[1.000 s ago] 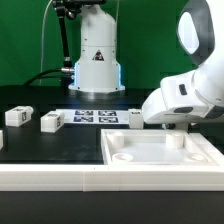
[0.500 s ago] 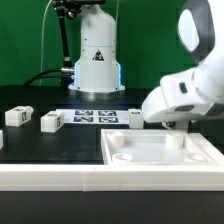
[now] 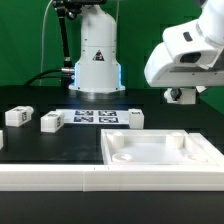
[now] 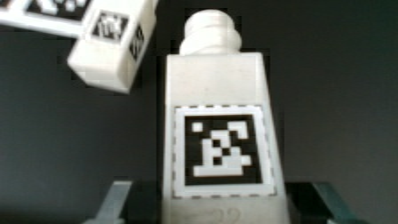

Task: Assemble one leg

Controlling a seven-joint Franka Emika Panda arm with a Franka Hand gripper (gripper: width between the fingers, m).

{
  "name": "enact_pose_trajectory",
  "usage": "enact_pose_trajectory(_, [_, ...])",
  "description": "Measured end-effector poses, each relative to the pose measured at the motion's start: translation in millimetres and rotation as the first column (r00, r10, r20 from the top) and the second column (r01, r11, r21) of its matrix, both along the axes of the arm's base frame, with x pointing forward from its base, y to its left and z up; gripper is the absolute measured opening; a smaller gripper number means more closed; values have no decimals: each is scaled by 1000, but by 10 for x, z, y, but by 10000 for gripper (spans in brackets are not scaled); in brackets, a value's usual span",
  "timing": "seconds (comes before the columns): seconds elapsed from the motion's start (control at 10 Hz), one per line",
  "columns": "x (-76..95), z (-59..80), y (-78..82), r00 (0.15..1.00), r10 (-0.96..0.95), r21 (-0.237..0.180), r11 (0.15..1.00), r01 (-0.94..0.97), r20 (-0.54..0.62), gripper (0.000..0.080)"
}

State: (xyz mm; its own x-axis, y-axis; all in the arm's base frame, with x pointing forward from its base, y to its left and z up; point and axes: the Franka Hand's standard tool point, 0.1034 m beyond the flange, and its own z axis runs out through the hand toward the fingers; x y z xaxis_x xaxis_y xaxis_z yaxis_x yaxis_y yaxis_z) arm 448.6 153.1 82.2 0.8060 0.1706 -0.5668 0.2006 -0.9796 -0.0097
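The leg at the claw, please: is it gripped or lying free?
Gripped: the leg sits between the fingers of the claw; the exterior view shows it in mid-air.

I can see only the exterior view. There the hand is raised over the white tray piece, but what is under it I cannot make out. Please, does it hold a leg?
Observer: Yes. In the wrist view the leg sits between the two fingers of the hand.
Operator: To which side does its tag look?
Observer: The tag faces the wrist camera, and it is fully readable.
Operator: What is on the end away from the hand?
Observer: A round peg sticks out of that end.
Operator: Is anything beyond it?
Observer: Yes, a second leg shows past the held one, on the dark table.
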Motion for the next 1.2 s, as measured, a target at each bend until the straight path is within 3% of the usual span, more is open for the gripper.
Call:
enact_pose_trajectory(0.1, [-28, 18, -9, 999, -1, 10, 1000, 0, 50, 292])
enact_pose_trajectory(0.3, [138, 58, -6, 979, -2, 56, 998, -10, 203, 292])
enact_pose_trajectory(0.5, [469, 365, -87, 948, -6, 90, 996, -24, 319, 292])
enact_pose_trajectory(0.6, [574, 403, -77, 925, -17, 104, 994, -24, 380, 292])
enact_pose_trajectory(0.9, [604, 358, -71, 825, -42, 145, 988, -49, 563, 292])
enact_pose_trajectory(1.0, [681, 324, -99, 765, -72, 169, 984, -49, 640, 292])
enact_pose_trajectory(1.2, [874, 402, -214, 679, -180, 222, 975, 26, 712, 292])
